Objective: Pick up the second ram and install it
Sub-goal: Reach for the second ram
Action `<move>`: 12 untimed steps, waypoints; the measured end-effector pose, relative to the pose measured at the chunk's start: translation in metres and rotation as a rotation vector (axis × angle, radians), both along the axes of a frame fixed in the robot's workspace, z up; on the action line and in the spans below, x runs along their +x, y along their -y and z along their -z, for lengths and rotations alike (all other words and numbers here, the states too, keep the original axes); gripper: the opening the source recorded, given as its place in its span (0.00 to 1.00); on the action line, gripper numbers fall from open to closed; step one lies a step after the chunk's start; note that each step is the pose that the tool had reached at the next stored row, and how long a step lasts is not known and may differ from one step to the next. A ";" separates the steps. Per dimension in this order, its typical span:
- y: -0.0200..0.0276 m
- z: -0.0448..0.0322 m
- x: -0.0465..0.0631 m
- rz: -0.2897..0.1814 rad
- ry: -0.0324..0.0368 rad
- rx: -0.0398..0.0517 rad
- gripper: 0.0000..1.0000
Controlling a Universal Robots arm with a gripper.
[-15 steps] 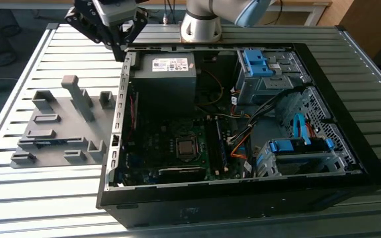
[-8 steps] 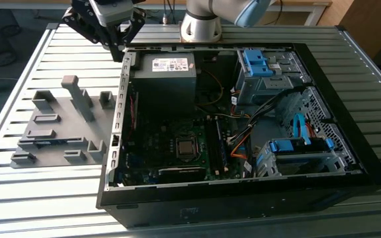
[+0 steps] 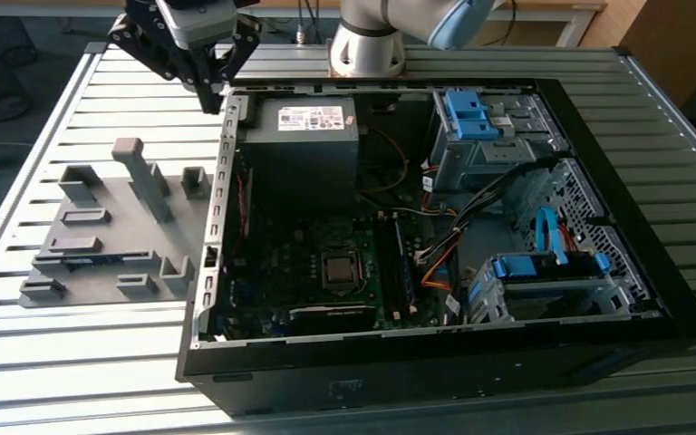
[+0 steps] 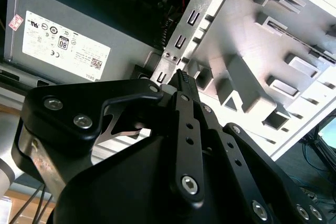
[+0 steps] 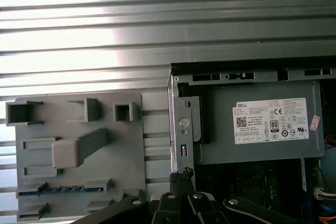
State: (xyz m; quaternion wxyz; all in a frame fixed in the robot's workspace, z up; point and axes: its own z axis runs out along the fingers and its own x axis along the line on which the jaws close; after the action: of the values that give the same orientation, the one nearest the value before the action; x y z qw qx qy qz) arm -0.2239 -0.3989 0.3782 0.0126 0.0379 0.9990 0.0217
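The second ram (image 3: 82, 259) is a thin blue-green strip lying in a slot of the grey holder plate (image 3: 106, 227), on the exterior view's left of the open computer case (image 3: 445, 181). In the first wrist view the ram (image 5: 63, 188) lies low in the holder (image 5: 79, 150). My gripper (image 3: 211, 98) hangs over the case's rear corner, between the holder and the power supply (image 3: 305, 118), well away from the ram. Its fingertips (image 5: 181, 174) meet with nothing between them. In the second wrist view the gripper (image 4: 181, 75) points at the case's metal edge.
The case's slotted rear wall (image 5: 181, 129) stands just under the fingertips. Upright grey blocks (image 3: 142, 177) rise from the holder. Inside the case are the motherboard (image 3: 342, 272), cables, and blue drive brackets (image 3: 469, 113). The slatted metal table (image 3: 70, 362) surrounds everything.
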 end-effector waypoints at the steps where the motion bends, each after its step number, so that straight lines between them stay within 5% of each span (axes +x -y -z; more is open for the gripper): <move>1: 0.0000 0.0001 -0.001 0.000 0.0000 0.0000 0.11; 12: 0.0000 0.0007 -0.007 0.000 0.0000 0.0000 0.11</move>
State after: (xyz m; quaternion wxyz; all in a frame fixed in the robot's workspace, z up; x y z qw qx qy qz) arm -0.2305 -0.3989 0.3774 0.0126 0.0379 0.9990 0.0217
